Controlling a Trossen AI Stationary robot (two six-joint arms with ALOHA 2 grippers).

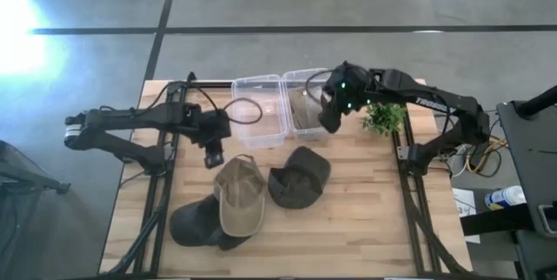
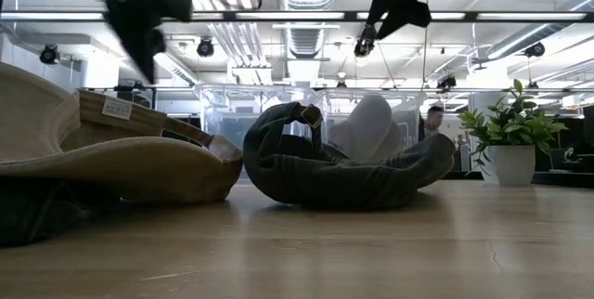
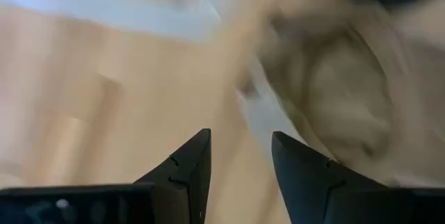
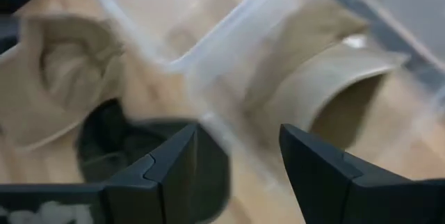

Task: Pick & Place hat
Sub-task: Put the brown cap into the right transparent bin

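Three caps lie on the wooden table: a tan cap (image 1: 239, 195) (image 2: 121, 150), an olive cap (image 1: 298, 176) (image 2: 343, 164) to its right, and a dark cap (image 1: 198, 223) partly under the tan one. A fourth, tan hat (image 1: 305, 110) (image 4: 334, 78) lies inside the right clear bin (image 1: 306, 78). My left gripper (image 1: 213, 156) (image 3: 240, 137) hangs open in the air just beyond the tan cap's far-left edge. My right gripper (image 1: 329, 123) (image 4: 236, 128) is open above the near edge of the right bin, beyond the olive cap.
An empty clear bin (image 1: 258, 110) stands left of the right bin at the table's far side. A small potted plant (image 1: 383, 119) (image 2: 512, 136) sits right of the bins. Bare wood lies at the table's near right and far left.
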